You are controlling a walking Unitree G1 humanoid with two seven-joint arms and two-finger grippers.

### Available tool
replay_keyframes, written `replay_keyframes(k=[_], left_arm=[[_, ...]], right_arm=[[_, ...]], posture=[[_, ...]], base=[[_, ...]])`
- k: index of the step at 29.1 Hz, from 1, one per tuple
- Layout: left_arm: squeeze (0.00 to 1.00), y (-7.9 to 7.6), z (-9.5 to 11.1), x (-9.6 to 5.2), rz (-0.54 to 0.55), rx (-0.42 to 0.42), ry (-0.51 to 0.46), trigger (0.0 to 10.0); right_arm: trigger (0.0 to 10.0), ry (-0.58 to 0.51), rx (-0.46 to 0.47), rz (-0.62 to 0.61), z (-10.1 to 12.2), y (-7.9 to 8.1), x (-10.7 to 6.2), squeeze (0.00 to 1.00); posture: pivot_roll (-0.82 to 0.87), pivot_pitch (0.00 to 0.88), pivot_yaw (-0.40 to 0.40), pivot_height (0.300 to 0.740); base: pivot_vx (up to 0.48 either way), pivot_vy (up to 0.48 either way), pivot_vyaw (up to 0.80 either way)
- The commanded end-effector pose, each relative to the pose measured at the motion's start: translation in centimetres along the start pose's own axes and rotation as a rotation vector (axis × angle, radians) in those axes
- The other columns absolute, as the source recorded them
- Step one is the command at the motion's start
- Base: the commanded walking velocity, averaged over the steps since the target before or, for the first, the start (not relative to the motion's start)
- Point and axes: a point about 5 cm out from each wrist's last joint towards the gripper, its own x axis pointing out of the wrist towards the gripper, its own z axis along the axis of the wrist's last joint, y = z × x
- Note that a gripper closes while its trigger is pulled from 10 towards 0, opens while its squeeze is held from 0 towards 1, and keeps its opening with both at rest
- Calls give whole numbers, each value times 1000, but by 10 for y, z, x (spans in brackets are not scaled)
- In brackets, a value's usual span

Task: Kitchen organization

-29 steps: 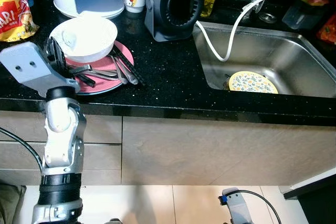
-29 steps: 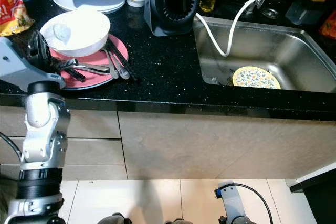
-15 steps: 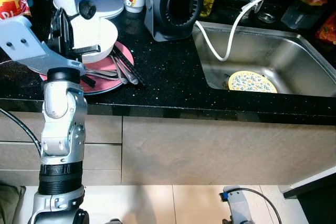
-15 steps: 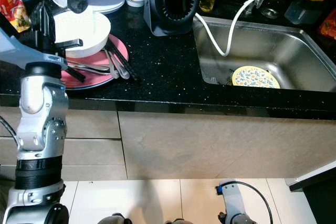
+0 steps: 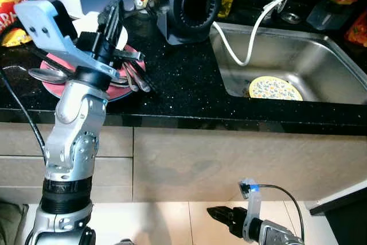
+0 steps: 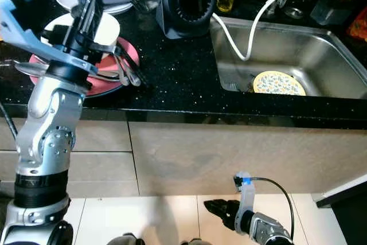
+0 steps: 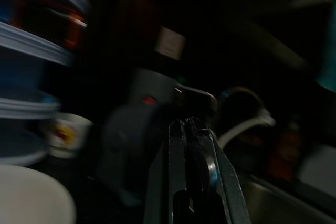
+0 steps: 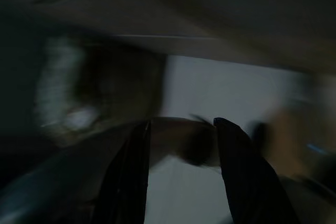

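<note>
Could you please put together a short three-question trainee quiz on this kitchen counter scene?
1. True or false: the patterned plate lies inside the sink.
2. What holds the white bowl and cutlery?
A. pink plate
B. wooden tray
C. wire rack
3. Which gripper is raised over the counter?

Key:
1. True.
2. A, the pink plate.
3. The left gripper; the right gripper is in front of the cabinets.
</note>
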Motion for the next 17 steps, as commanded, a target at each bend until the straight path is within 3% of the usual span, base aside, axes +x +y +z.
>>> replay_keyframes(k=[1, 4, 9, 10, 14, 16, 17], left_arm=[[0, -12, -2, -2, -94, -15, 31, 10000], [0, -16, -5, -4, -121, -32, 48, 10000], [0, -23, -14, -12, -212, -120, 107, 10000], [0, -23, -14, -12, -212, -120, 107, 10000], [0, -25, -15, -16, -237, -222, 108, 10000], [0, -25, -15, -16, -237, -222, 108, 10000], [0, -27, -13, -19, -260, -286, 106, 10000]], right_arm=[[10000, -8, 25, 124, 6, 5, -4, 0], [10000, -37, 43, 214, 13, 11, -3, 0], [10000, -94, -16, 549, 39, 42, 7, 0], [10000, -94, -16, 549, 39, 42, 7, 0], [10000, -152, -57, 700, 56, 67, 8, 0], [10000, -152, -57, 700, 56, 67, 8, 0], [10000, -270, -60, 761, 77, 75, 3, 0]], posture=[[101, 104, -90, 740], [99, 102, -88, 740], [101, 98, -89, 740], [101, 98, -89, 740], [99, 96, -87, 740], [99, 96, -87, 740], [98, 95, -87, 740]], base=[[0, 0, 0], [0, 0, 0], [0, 0, 0], [0, 0, 0], [0, 0, 0], [0, 0, 0], [0, 0, 0]])
